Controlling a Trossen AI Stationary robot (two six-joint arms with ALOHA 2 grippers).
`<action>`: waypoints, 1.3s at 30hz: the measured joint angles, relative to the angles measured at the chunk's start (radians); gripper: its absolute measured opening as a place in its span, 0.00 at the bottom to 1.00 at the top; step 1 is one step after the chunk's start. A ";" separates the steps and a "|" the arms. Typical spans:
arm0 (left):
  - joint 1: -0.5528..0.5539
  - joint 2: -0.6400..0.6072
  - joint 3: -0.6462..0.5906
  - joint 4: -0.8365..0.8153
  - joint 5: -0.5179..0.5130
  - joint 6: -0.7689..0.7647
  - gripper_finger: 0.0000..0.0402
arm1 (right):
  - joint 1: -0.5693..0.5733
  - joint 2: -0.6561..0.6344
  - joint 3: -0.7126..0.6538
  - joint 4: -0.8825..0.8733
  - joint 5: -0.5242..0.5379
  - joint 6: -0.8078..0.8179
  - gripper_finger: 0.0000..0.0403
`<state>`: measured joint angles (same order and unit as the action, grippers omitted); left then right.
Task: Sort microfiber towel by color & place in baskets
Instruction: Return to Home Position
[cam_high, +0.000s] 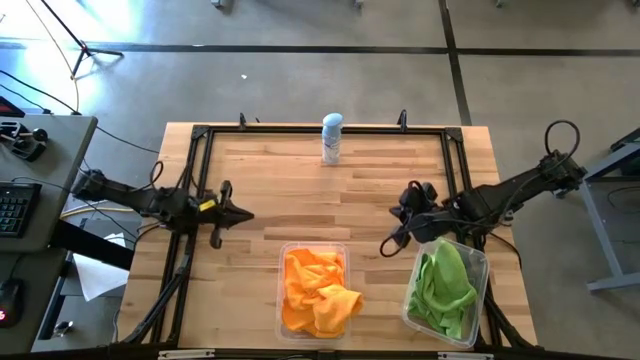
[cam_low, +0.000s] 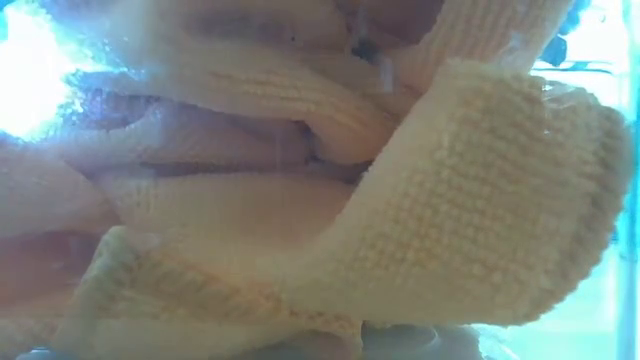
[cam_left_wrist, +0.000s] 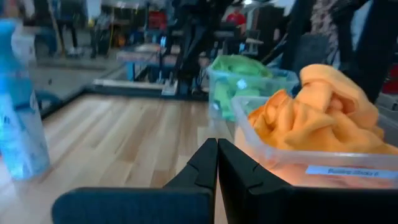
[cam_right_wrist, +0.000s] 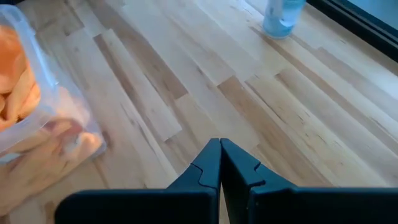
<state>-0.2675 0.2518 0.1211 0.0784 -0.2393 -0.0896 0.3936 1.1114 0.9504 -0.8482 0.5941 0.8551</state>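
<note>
Seen from above, a pale wooden surface (cam_high: 280, 180) with a black frame around it carried two clear plastic bins along one long edge. The orange-towel bin (cam_high: 313, 246) stood at the middle of that edge, heaped with crumpled bright orange towels (cam_high: 315, 290). The green-towel bin (cam_high: 484, 265) stood near it on the right, turned at a slight angle, and held lime green towels (cam_high: 445, 285) bunched inside. A white-and-blue spray can (cam_high: 332, 138) stood upright at the opposite edge, well apart from both bins.

My left claw (cam_high: 240, 213) reached in from the left side and sat well above bare wood, to the left of the orange-towel bin and apart from it. Its two dark fingers were pressed together with nothing between them. My left wrist camera looked past them at the orange-towel bin close by, with the green-towel bin behind it.

My right claw (cam_high: 393, 240) came in from the right, with its arm passing over a corner of the green-towel bin. The tips pointed left and slantingly down toward open wood. Its fingers were also closed and empty above bare wood.

The table-height camera showed only folds of towel pressed against a clear bin wall.
</note>
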 joint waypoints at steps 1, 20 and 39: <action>0.000 -0.026 -0.012 0.001 0.007 0.019 0.00 | -0.007 0.000 0.000 0.000 0.000 0.001 0.00; 0.038 -0.249 -0.110 -0.049 0.117 0.119 0.00 | -0.067 0.000 0.000 0.000 -0.008 0.006 0.00; 0.177 -0.234 -0.110 -0.064 0.198 -0.002 0.00 | -0.067 0.000 0.000 -0.003 -0.007 0.019 0.00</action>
<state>-0.0906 0.0174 0.0113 0.0139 -0.0413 -0.0919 0.3267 1.1115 0.9504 -0.8509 0.5868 0.8740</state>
